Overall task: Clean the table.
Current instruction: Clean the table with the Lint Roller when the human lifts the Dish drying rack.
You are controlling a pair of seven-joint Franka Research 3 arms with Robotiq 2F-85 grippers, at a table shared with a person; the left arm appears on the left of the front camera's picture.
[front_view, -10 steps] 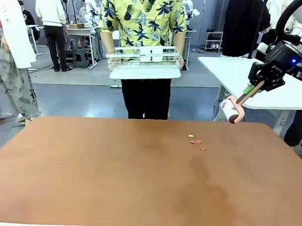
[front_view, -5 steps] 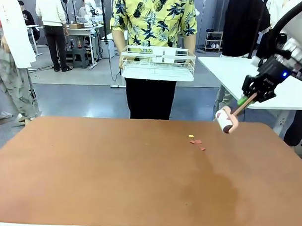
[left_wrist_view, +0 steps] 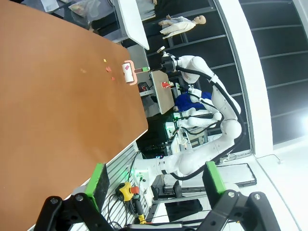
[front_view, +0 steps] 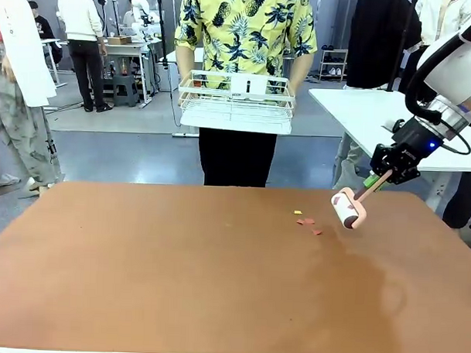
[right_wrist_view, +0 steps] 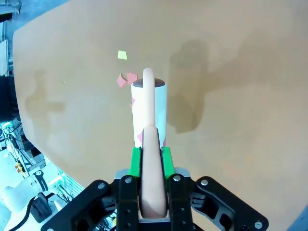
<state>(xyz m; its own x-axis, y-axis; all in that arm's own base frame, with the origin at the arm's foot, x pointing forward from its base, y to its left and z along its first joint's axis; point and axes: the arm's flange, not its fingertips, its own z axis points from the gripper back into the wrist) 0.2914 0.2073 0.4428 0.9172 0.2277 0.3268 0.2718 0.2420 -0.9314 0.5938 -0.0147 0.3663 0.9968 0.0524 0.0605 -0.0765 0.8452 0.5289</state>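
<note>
Right gripper (front_view: 390,173) is clamped tight on the pale pink handle of a white lint roller (front_view: 348,209), so that's what I'm holding. The roller head hangs over the big reddish-brown table (front_view: 139,281) near its far right corner, just beside a few tiny pink and yellow paper scraps (front_view: 306,221). Can't tell if it's touching the top. Left gripper (left_wrist_view: 155,178) is spread wide, nothing in it. A person at the far edge holds a white wire basket (front_view: 236,101).

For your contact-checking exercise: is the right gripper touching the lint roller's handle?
Touching. In the right wrist view, the right gripper has its green pads pressed against both sides of the lint roller's pink handle.
</note>
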